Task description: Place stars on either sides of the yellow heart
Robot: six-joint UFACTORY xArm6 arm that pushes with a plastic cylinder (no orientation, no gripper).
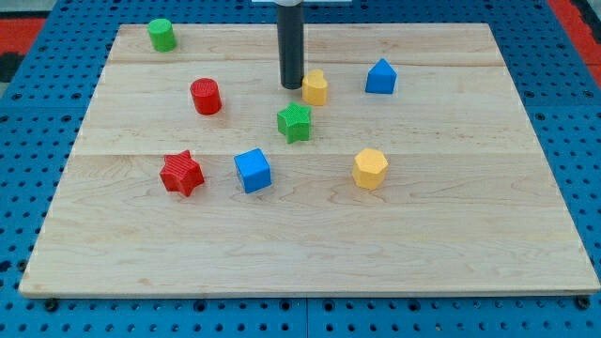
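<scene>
Near edge: bare board (310, 253); blue pegboard (28, 169) all round
Red star (181, 173): low on the view's left, well apart from the heart
Blue cube (253, 170): just right of the red star, between it and the yellow hexagon (370, 168)
Green star (294, 122): mid-board, just below and left of the heart, close but not touching
Yellow heart (315, 87): above centre; shape small, lobes hard to make out
Tip (291, 86): at the heart's left flank, touching or nearly so, cannot tell which; plain rod (290, 42), no jaws to open or close, holding nothing
In the way: rod itself on the heart's left; blue block (380, 77), pointed top, near on the heart's right
Red cylinder (206, 96): left of the rod, apart
Green cylinder (161, 34): top left corner, far off
</scene>
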